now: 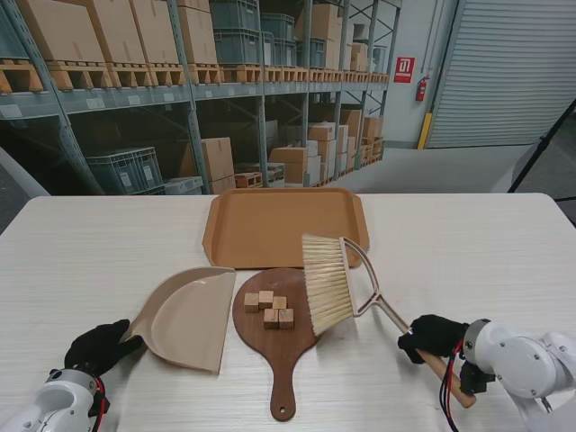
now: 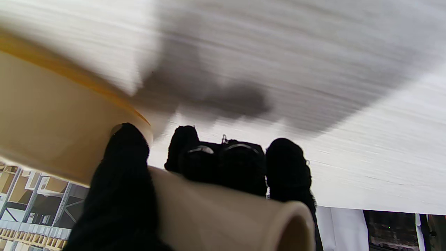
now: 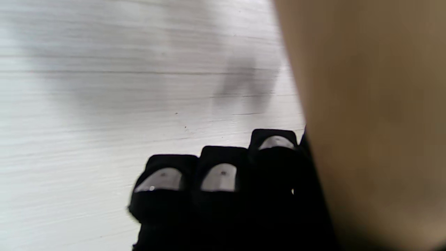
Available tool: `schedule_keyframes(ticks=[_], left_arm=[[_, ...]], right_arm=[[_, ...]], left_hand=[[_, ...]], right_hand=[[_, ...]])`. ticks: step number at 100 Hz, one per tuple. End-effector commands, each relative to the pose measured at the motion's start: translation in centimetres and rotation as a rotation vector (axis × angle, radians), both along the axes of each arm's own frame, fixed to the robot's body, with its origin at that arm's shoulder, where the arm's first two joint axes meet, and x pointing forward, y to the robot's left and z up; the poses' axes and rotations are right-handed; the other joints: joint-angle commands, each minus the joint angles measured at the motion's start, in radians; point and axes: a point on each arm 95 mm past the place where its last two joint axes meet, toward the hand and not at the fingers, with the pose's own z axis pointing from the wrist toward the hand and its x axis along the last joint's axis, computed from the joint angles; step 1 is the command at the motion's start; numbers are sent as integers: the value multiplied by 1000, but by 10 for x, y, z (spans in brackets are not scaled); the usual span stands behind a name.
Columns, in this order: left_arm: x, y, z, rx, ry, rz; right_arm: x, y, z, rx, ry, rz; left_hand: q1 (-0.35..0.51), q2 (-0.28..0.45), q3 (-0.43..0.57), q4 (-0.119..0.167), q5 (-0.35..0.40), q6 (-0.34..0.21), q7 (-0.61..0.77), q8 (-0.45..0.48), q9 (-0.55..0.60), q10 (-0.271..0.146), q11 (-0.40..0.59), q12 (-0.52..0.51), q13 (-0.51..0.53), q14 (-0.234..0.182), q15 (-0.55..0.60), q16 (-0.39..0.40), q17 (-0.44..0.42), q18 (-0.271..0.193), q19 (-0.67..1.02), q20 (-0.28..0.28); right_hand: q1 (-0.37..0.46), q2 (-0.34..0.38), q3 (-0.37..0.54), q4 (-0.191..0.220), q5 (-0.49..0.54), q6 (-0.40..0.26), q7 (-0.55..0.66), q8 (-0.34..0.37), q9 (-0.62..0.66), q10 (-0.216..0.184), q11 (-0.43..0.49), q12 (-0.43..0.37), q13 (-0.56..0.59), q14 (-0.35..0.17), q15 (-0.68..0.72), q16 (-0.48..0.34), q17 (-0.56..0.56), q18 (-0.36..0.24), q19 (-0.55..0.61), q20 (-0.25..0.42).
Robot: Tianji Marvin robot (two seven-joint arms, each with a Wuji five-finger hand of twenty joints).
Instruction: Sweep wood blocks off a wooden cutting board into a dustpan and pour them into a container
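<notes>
My right hand is wrapped tight around the wooden handle of the brush, whose pale bristles rest over the right edge of the cutting board. My left hand is closed on the handle of the dustpan, whose straight lip lies just beside the board's left edge. The five wood blocks sit clustered on the round part of the board, between bristles and pan.

To sweep well, I judge I should keep the pan's lip pressed flat to the table and snug against the board so nothing slips under, then draw the bristles leftward in one low, steady stroke behind the whole cluster. Too fast and the blocks may hop past the pan.

The tray that will take them lies just beyond the board, farther from me. The table is pale with a fine wood grain. Behind it runs warehouse shelving with cardboard boxes and grey crates, and a roller door on the right.
</notes>
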Motion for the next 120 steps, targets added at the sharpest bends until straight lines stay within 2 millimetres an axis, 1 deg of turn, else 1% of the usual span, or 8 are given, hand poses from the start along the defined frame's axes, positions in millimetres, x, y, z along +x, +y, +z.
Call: schedule_keyframes(ticks=[1,16,42,62,88,106,120], left_arm=[[0,-4,2,-8,3,-8],[1,-7,5,-9,-1,-16],[-1,-14,9,17,-2,-38],[-5,-20,10,66,10,-37],[-9,-28,9,92,52,-55],[-10,-31,10,101,71,-76],[-12,-34,10,104,81,-81]], right_arm=[[-1,4,0,-29,9,19],[1,9,-1,-91,24,44],[4,18,-6,-191,60,65],[7,27,-11,-214,97,55],[11,38,-15,-209,160,48],[14,47,-17,-208,189,38],[17,55,-19,-214,193,33]], left_hand=[[137,129,95,10,134,44,21,-16,106,-129,90,5,99,-180,9,-12,5,4,56,24],[137,125,96,10,139,45,20,-17,108,-127,90,5,102,-178,9,-12,6,6,57,24],[135,114,97,12,150,42,14,-19,119,-132,84,4,113,-183,4,-15,19,2,67,25],[129,93,102,17,182,38,-6,-33,141,-146,63,-5,140,-191,-16,-29,44,-2,85,25],[122,77,105,21,199,33,-17,-42,151,-149,52,-9,147,-191,-23,-35,51,0,86,19],[115,62,109,24,214,29,-27,-50,158,-152,43,-12,155,-190,-35,-41,62,-3,86,12],[111,55,112,26,222,23,-34,-56,165,-153,29,-18,161,-187,-46,-46,67,-2,86,7]], right_hand=[[119,713,752,128,75,-36,88,2,75,43,67,-4,28,-49,126,28,76,-241,318,25],[126,698,752,145,75,-34,95,12,74,44,82,1,27,-54,144,36,83,-244,318,52],[134,675,752,158,75,-39,93,19,73,38,83,-1,27,-69,147,39,86,-250,318,59],[135,669,752,159,75,-40,89,21,73,37,83,0,28,-70,147,40,86,-252,318,58],[136,667,752,163,74,-41,81,21,73,37,77,-2,28,-70,148,41,88,-255,318,58],[148,650,752,185,73,-39,72,20,74,39,75,-5,28,-83,158,50,95,-261,318,80],[152,638,752,193,74,-39,71,21,73,38,75,-7,28,-83,160,52,96,-264,318,84]])
